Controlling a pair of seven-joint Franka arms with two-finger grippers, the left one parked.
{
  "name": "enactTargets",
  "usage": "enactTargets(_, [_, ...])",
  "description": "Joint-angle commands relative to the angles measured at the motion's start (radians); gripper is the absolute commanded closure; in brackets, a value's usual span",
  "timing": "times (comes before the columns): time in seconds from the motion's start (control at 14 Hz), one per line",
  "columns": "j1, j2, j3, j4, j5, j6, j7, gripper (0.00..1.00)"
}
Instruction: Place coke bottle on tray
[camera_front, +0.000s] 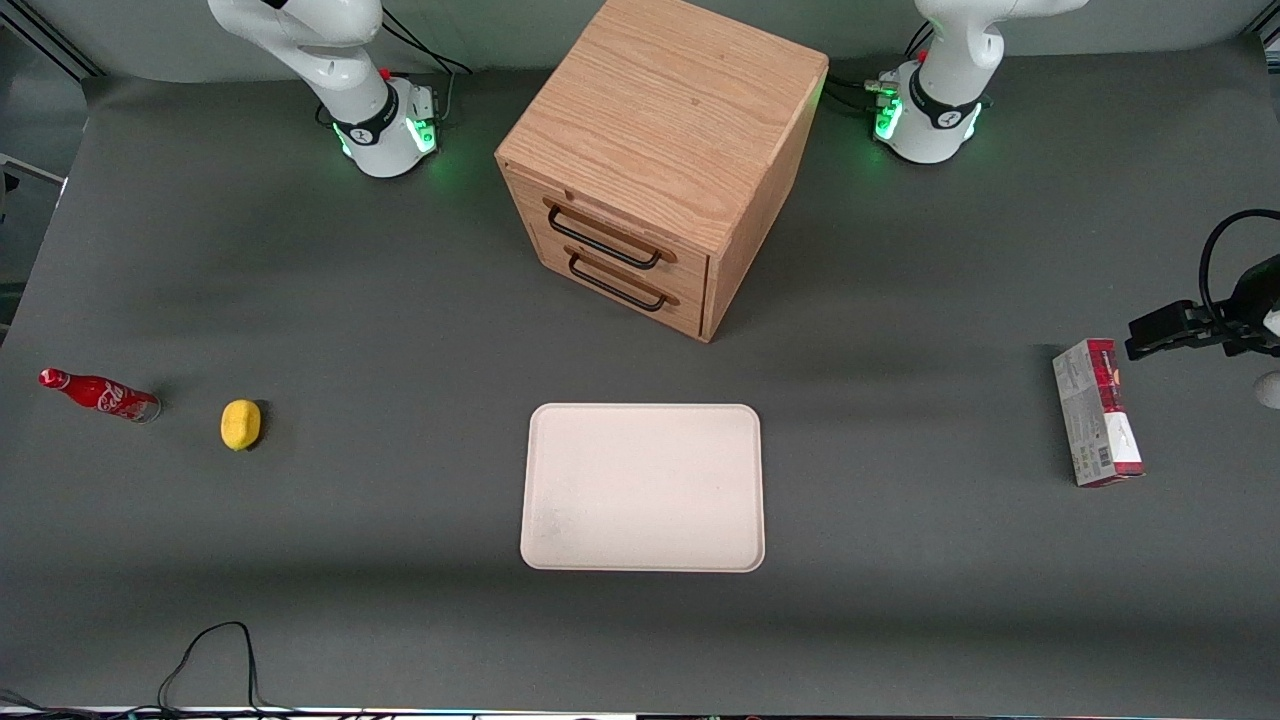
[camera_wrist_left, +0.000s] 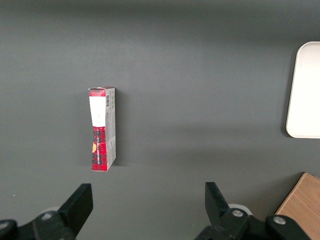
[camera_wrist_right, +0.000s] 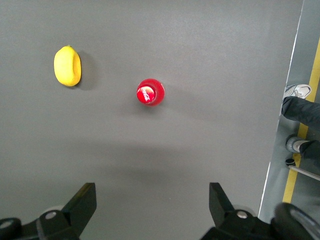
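Grey table (camera_front: 400, 560) — coke bottle (camera_wrist_right: 150, 92) under spread claw (camera_wrist_right: 152, 205)

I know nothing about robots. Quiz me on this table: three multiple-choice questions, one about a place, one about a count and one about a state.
1. Where is the small red coke bottle relative to the large cream-white tray?
A. On it
B. Off it, on the grey table beside the yellow lemon
C. Leaning on its rim

2. How many black handles does the wooden drawer cabinet show?
A. One
B. Two
C. Four

3. What state is the right arm's black gripper in?
A. Open, holding nothing
B. Shut on the bottle
C. Shut on the lemon

Answers:
1 B: the tray holds nothing, and the bottle stands by the lemon toward the working arm's end.
2 B: one handle on each drawer front.
3 A: its fingers are spread above the table near the bottle.
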Motion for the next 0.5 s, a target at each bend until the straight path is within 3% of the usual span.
enactTargets(0.0, [0.003,0.009,-0.003,-0.008,0.028,0.032,0.022,0.00])
enactTargets(0.14, [0.015,0.017,0.001,-0.010,0.073,0.036,0.030,0.00])
enactTargets(0.43, [0.016,0.026,0.008,-0.011,0.081,0.064,0.030,0.00])
